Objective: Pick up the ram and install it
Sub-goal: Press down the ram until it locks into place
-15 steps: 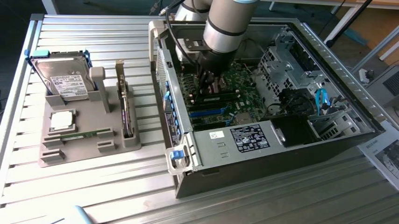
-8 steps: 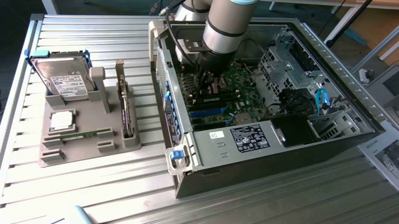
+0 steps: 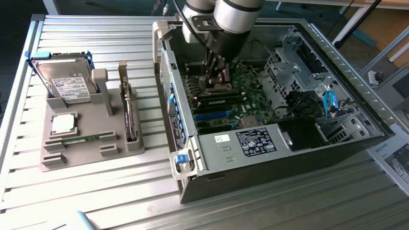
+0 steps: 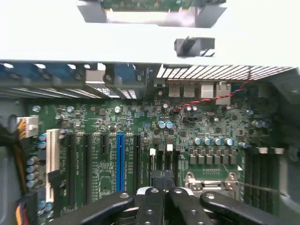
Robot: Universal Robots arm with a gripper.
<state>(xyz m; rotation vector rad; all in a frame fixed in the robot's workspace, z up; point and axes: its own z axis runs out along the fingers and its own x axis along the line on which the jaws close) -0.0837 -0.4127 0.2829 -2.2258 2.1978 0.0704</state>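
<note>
- Hovering inside the computer case point(image 3: 357, 103), your gripper point(image 4: 163, 180) has its fingers closed with nothing visibly between them, just above the motherboard point(image 4: 140, 136) near the processor socket point(image 4: 211, 183).
- Well away from it, outside the case, one ram point(image 3: 82, 139) lies on the grey holder point(image 3: 76, 158).
- You have not picked up that stick; whether another is installed, I cannot tell.

A ribbed metal worktop point(image 3: 96, 191) carries an open computer case point(image 3: 268, 163), into which the pincer point(image 3: 216, 79) reaches. Well away from the pincer, a grey parts holder point(image 3: 89, 151) also rests on the worktop, beside the case.
</note>
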